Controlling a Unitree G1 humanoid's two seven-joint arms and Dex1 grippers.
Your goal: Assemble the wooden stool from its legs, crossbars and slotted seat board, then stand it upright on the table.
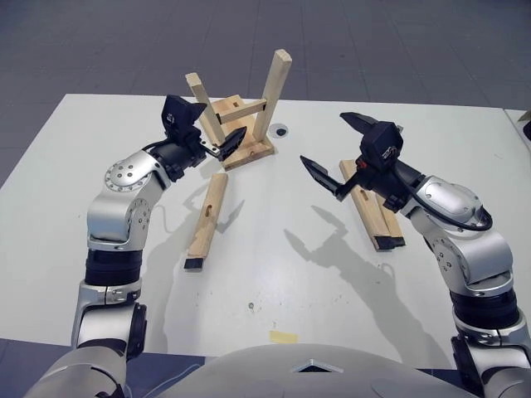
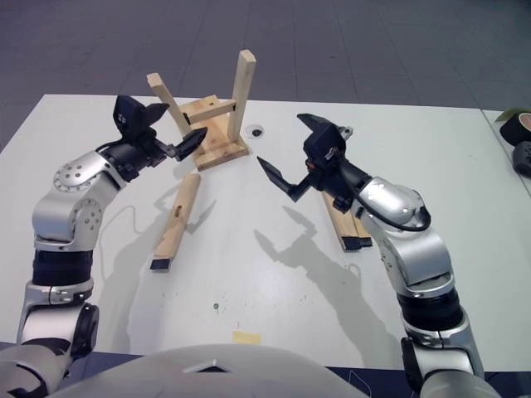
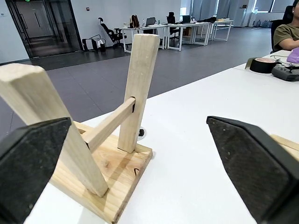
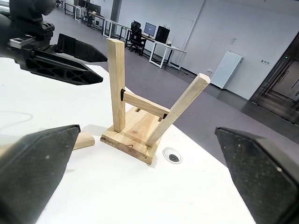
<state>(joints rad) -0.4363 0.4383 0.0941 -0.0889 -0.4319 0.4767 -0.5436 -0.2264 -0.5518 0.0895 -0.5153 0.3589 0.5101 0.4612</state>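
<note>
The slotted seat board (image 1: 249,151) lies flat at the far middle of the white table (image 1: 274,274). Two legs stand up from it: a taller upright one (image 1: 274,91) and a leaning one (image 1: 199,95), joined by a crossbar (image 1: 241,109). My left gripper (image 1: 220,122) is open, one finger just in front of the leaning leg without touching it. My right gripper (image 1: 323,138) is open and holds nothing, hovering to the right of the assembly. A loose leg (image 1: 207,217) lies near the left arm. More wooden pieces (image 1: 377,217) lie partly under the right arm.
A round cable hole (image 1: 280,129) sits just to the right of the seat board. A scrap of yellow tape (image 1: 282,337) lies near the table's front edge. Dark objects (image 2: 521,141) rest on a neighbouring table at the far right.
</note>
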